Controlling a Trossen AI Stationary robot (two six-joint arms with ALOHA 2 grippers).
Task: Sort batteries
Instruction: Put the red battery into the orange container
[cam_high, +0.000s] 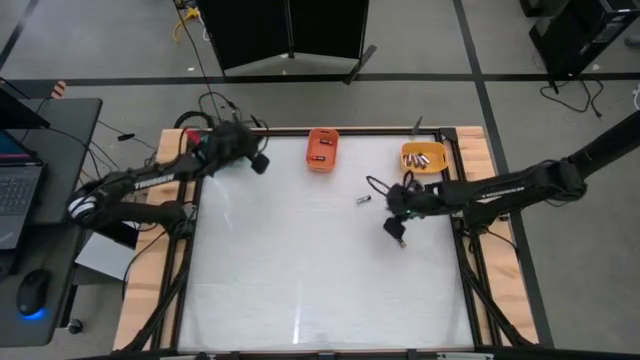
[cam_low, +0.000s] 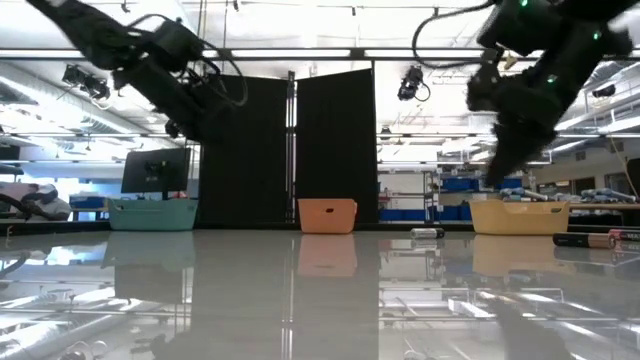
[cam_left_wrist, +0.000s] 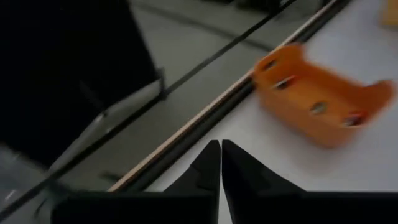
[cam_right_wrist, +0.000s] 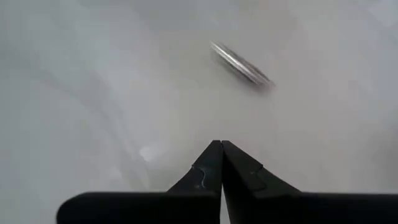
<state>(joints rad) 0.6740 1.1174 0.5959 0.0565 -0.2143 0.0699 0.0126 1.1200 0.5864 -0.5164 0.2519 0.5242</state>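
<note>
White glossy tabletop (cam_high: 300, 270) with a wooden frame, sitting in a big workshop with black curtain panels behind it. Loose batteries lie on the bare table, one roughly in the middle of the far half, between the two bins and a bit toward the near side, and another just under the right gripper. One shows in the right wrist view too (cam_right_wrist: 241, 65), silvery, lying on its side. More batteries sit inside the orange bin (cam_high: 322, 149) at the far edge, and a few more in the yellow bin (cam_high: 423, 157) at the far right corner. There's also a teal bin (cam_low: 152, 213) visible from the low camera, off to one side.

The right gripper (cam_high: 399, 235) hangs above the table just beside the loose battery between the bins, on its near-right side, fingers pressed together and holding nothing. The left gripper (cam_high: 262, 164) is up near the far left corner, beside the orange bin, fingers also closed tight with nothing between them.
</note>
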